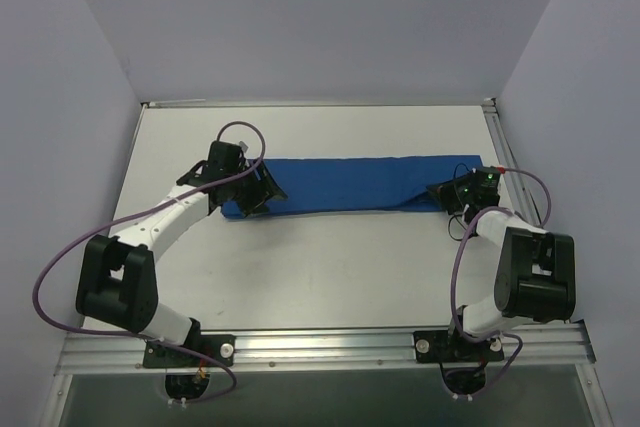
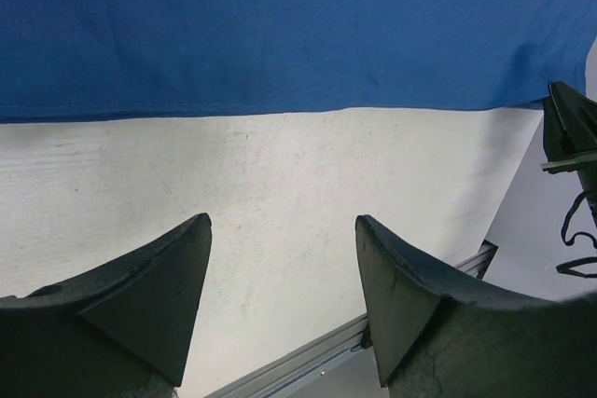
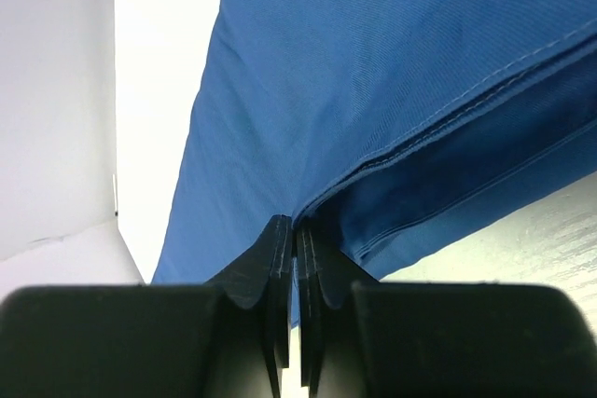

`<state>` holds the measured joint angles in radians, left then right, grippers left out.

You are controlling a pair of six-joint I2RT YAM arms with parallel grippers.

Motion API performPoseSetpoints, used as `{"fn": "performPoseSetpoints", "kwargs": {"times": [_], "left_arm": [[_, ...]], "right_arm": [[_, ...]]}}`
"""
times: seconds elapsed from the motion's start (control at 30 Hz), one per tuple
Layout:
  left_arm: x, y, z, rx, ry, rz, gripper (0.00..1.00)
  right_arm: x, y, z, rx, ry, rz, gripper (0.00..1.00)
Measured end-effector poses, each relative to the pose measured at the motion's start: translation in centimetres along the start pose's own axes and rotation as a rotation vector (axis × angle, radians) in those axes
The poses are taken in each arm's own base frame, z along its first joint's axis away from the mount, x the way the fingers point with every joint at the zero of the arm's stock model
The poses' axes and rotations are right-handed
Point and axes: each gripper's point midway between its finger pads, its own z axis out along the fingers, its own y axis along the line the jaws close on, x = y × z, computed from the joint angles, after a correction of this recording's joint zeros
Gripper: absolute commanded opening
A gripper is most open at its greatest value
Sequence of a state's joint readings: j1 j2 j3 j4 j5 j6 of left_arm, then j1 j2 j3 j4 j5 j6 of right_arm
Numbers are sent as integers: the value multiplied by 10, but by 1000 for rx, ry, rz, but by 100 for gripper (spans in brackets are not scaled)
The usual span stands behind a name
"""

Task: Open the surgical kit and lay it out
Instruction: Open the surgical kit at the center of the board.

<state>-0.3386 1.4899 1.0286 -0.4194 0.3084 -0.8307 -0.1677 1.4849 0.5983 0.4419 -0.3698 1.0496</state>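
A long strip of folded blue cloth (image 1: 350,185) lies across the middle of the white surface (image 1: 320,277), running from the left arm's reach to the right arm's. At the strip's right end, the right fingers (image 3: 278,267) are clenched flat together on the cloth's stitched border, with a sliver of blue showing between them. At the left end, the left fingers (image 2: 140,305) are spread wide and grasp nothing. They hover over bare surface just near of the cloth's near hem, without touching it.

No forceps or tweezers show in any view. If they are with the cloth, they lie somewhere under its folds.

The unfolding looks barely begun, and the risks start with that pinch. It appears to catch only a thin bite at the border, perhaps one layer, and a quick lift could let the fabric slide free. A pull from the right, with nothing holding the left end, could drag the whole strip sideways instead of opening it. The right end already lies close to the surface's right edge, so any tool hidden in the folds could roll out and go off that side. The left fingers, coming down on the hem, could bunch the cloth or trap two layers that should part.
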Motion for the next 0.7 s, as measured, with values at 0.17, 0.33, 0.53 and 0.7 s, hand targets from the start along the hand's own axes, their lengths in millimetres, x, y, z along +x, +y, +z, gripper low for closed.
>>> {"fn": "performPoseSetpoints", "kwargs": {"times": [0.17,0.33,0.53,0.7], "left_arm": [[5,9,15,-19,32,-46,79],[10,15,24,-32,52,-81,80],[9,12,27,-12,49,-92,79],[8,10,27,-4,48,-91,79]], "right_arm": [[0,5,0,-19,3,1,0],[2,5,0,-21,7,-8,15],[7,-7,-1,22,27,-44,51],[9,-14,-5,52,32,-71,53]]}}
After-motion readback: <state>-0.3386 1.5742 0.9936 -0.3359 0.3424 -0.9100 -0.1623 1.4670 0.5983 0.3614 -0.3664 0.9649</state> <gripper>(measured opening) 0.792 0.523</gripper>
